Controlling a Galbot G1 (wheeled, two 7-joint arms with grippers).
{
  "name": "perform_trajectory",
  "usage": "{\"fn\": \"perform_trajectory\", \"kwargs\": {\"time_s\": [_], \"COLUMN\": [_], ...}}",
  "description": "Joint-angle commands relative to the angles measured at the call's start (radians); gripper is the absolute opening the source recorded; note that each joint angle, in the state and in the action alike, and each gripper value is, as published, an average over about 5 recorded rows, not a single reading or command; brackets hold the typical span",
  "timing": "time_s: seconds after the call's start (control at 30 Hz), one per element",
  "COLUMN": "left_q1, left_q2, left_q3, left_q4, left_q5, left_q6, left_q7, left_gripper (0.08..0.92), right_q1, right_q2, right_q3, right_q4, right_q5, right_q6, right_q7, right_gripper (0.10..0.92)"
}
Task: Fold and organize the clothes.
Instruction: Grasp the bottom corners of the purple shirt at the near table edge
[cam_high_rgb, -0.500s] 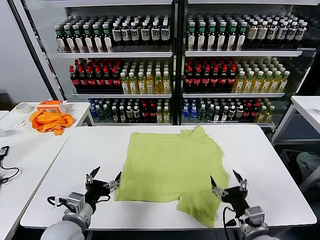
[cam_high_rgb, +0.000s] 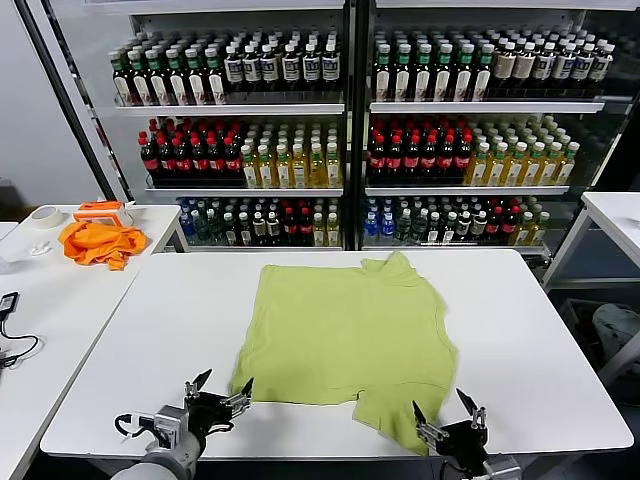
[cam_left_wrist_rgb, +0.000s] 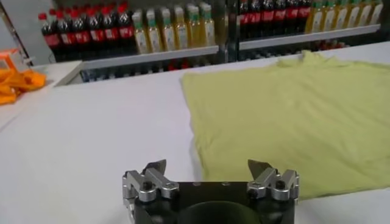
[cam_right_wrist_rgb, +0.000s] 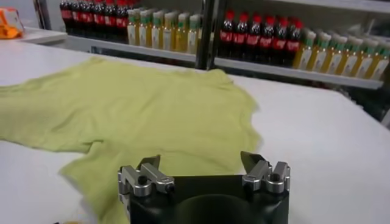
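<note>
The clothes, a lime T-shirt (cam_high_rgb: 345, 335), lie spread flat on the white table (cam_high_rgb: 530, 320), with one sleeve hanging toward the front edge. No print shows on the upper side. My left gripper (cam_high_rgb: 222, 388) is open near the front edge, just left of the shirt's near-left corner, with nothing between its fingers. My right gripper (cam_high_rgb: 447, 413) is open at the front edge, beside the sleeve's near end, also empty. The left wrist view shows the left gripper (cam_left_wrist_rgb: 207, 167) facing the T-shirt (cam_left_wrist_rgb: 286, 109). The right wrist view shows the right gripper (cam_right_wrist_rgb: 200, 160) low over the T-shirt (cam_right_wrist_rgb: 152, 115).
A bright orange cloth (cam_high_rgb: 98, 242) and a roll of tape (cam_high_rgb: 45, 216) lie on a side table at the far left. Shelves of drink bottles (cam_high_rgb: 350, 140) stand behind the table. Another white table (cam_high_rgb: 615, 215) is at the right.
Both grippers have drawn back toward the table's front edge and sit lower in the head view. The T-shirt has not moved.
</note>
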Motion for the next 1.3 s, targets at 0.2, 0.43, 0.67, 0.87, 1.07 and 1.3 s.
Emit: {"fn": "perform_trajectory", "kwargs": {"time_s": [0.2,0.43,0.67,0.87,1.07,1.3], "left_q1": [0.012,0.012,0.014,0.010,0.009,0.060], "left_q2": [-0.013,-0.025,-0.030,-0.040,-0.026,0.003], "left_q3": [0.013,0.023,0.041,0.064,0.061,0.035], "left_q4": [0.017,0.036,0.036,0.027,0.022,-0.070], "left_q5": [-0.019,-0.023,-0.020,-0.010,-0.033,-0.073], "left_q6": [0.012,0.000,-0.008,-0.006,-0.027,-0.037], "left_q7": [-0.031,-0.032,-0.020,-0.018,0.024,0.019], "left_gripper": [0.798,0.612,0.404,0.230,0.091,0.081], "right_q1": [-0.001,0.010,0.011,0.027,0.025,-0.070], "right_q2": [0.011,0.015,0.016,0.015,-0.008,-0.022], "right_q3": [-0.049,-0.060,-0.060,-0.054,0.001,0.105], "right_q4": [-0.022,-0.026,-0.023,-0.030,0.001,0.101], "right_q5": [0.045,0.119,0.151,0.154,0.154,0.173], "right_q6": [-0.004,-0.023,-0.029,-0.023,-0.040,-0.067], "right_q7": [0.045,0.056,0.064,0.044,-0.029,-0.064], "right_gripper": [0.819,0.646,0.438,0.265,0.117,0.106]}}
